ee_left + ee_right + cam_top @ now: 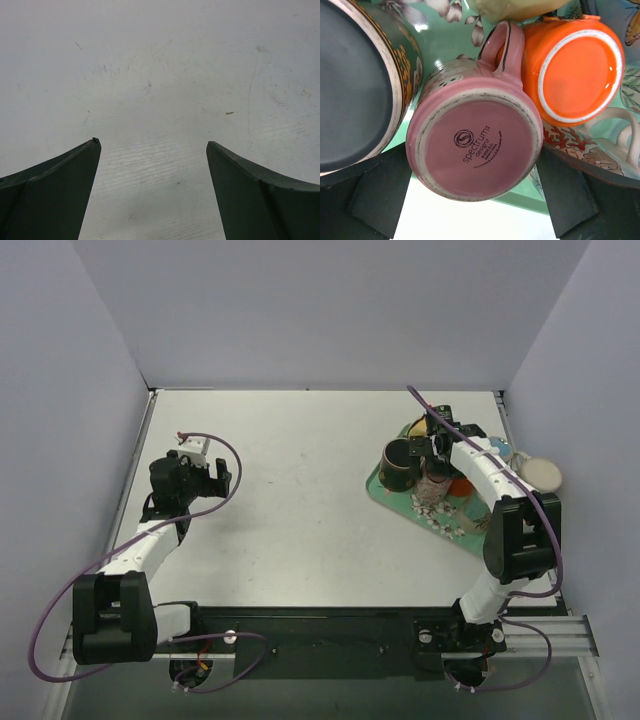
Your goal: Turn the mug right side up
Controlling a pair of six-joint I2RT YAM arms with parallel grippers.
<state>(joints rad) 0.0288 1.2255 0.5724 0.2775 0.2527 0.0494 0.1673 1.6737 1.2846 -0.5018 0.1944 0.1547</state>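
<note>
A pink mug [475, 142] is upside down on the green floral tray [385, 490], its base facing the right wrist camera and its handle pointing away. My right gripper [472, 160] has one finger at each side of the mug and is still open. In the top view the mug [436, 483] sits under the right gripper [437, 465]. My left gripper [152, 145] is open and empty over bare table, far off at the left [205, 478].
A dark patterned mug [355, 85] stands close on the pink mug's left. An upside-down orange mug [580, 65] touches its right. A white handle [625, 135] and a yellow item [418, 427] also lie on the tray. A white round thing [543, 475] sits at the right wall.
</note>
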